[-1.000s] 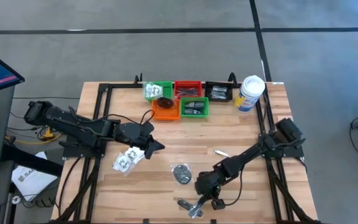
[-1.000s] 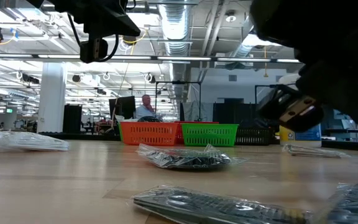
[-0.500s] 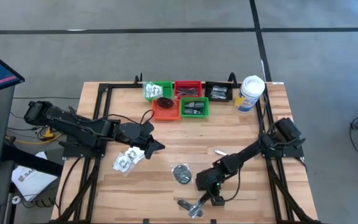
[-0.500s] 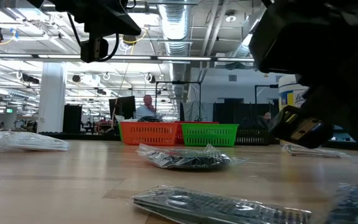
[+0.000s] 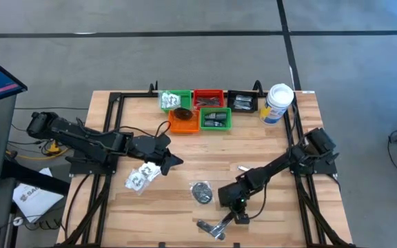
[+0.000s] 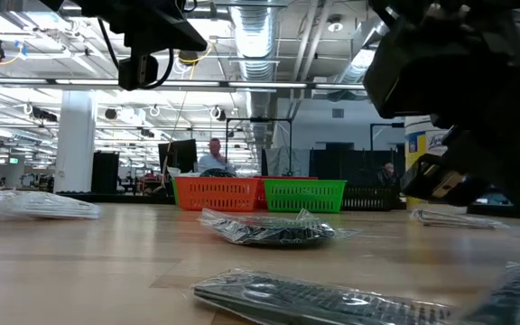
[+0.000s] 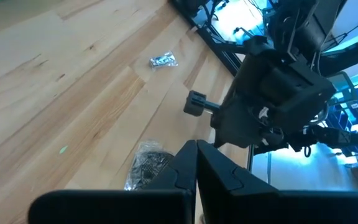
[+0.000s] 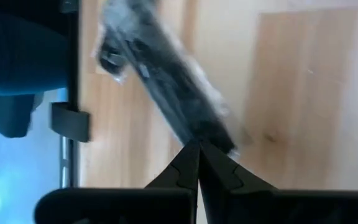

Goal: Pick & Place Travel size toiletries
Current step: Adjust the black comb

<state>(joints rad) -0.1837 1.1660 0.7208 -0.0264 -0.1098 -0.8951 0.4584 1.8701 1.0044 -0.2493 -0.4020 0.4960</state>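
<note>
Travel size toiletries lie loose on the wooden table. They are a clear packet with white contents [image 5: 140, 178], a round dark piece in plastic [image 5: 202, 192], a small silvery sachet [image 5: 245, 168] and a slim dark packet [image 5: 207, 226] near the front edge. My right gripper [image 5: 223, 223] is shut and slants down. Its tips [image 8: 197, 146] stand at one end of the slim packet [image 8: 160, 81]. My left gripper [image 5: 178, 162] hangs shut above the table's left middle, holding nothing. My right gripper's shut fingertips stand at the end of the slim dark packet [image 8: 219, 140], coming at it slanting from above. I cannot tell whether they touch it. The packet lies flat on the table.
Green [image 5: 174, 100], red [image 5: 209, 98], black [image 5: 242, 101], orange [image 5: 183, 122] and second green [image 5: 216, 119] trays stand along the far edge, some holding items. A tall white canister [image 5: 278, 102] stands at the far right. Bare wood lies between the arms.
My right arm's wrist has drawn a little toward the table's right and far side and has rolled, its fingers staying shut. The slim dark packet has shifted a little. My left arm has kept still.
</note>
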